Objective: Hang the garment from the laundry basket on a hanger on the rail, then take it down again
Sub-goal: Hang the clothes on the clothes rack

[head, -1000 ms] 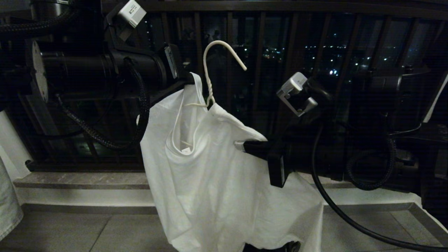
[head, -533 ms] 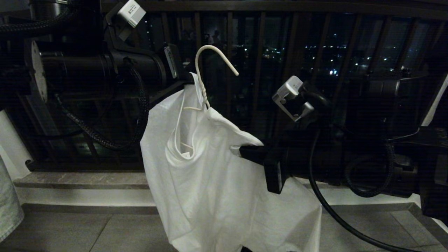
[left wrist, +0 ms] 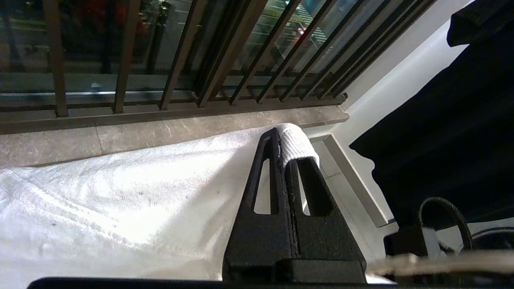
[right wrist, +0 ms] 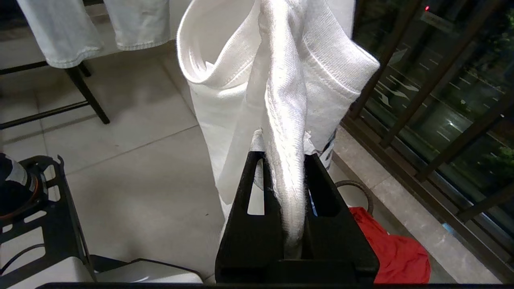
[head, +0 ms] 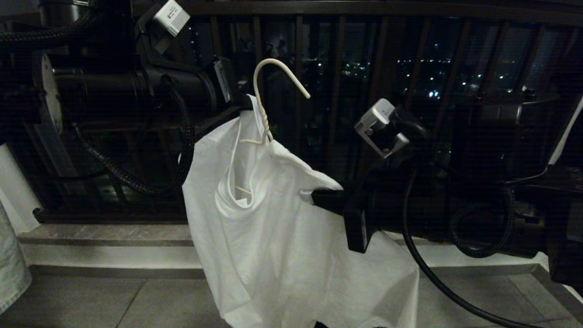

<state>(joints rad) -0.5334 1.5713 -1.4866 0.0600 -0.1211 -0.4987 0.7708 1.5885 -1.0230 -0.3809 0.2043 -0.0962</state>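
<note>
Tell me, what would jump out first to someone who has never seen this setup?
A white T-shirt hangs in mid-air at the centre, stretched between two black grippers: the left gripper pinches its upper edge, the right gripper clamps a fold lower down. A thin white hanger pokes out of the collar, hooked on nothing. Behind stands a dark balcony railing with city lights beyond.

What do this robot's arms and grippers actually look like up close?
Both arms are thick, matte black tubes. The left arm carries a braided black cable looping beneath it and a pale round disc at one joint; the right arm has a smooth black cable. Each wrist bears a small silver-grey box. The left gripper and right gripper have black, wedge-shaped fingers with long slots.
</note>
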